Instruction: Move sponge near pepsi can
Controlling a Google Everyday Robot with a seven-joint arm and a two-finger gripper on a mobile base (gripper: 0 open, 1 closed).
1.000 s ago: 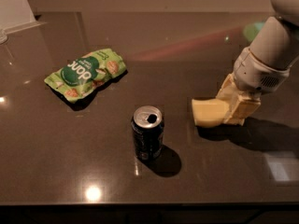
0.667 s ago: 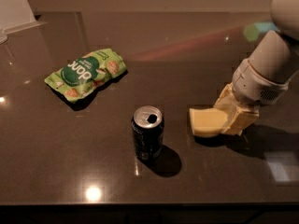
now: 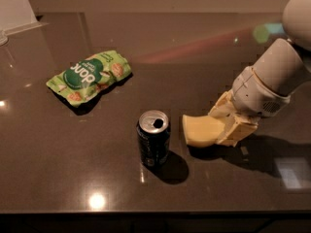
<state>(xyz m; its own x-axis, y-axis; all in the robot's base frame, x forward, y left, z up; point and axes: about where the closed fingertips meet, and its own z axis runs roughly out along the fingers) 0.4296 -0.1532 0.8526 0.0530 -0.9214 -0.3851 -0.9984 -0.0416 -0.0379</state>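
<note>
One sponge (image 3: 200,130) sits gripped in the pincer (image 3: 222,126), near the pepsi can (image 3: 153,141).

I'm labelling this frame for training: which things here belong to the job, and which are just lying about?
Job: sponge, held in the end effector, beside the pepsi can.
Lying about: green snack bag, further back on the table.

The gripper (image 3: 222,126), clamped on the right end of the sponge (image 3: 199,130), has carried it leftward and down toward the worktop (image 3: 73,169). The sponge's free end is now just beside the pepsi can (image 3: 154,141), where a second ago a wider gap lay between them.
</note>
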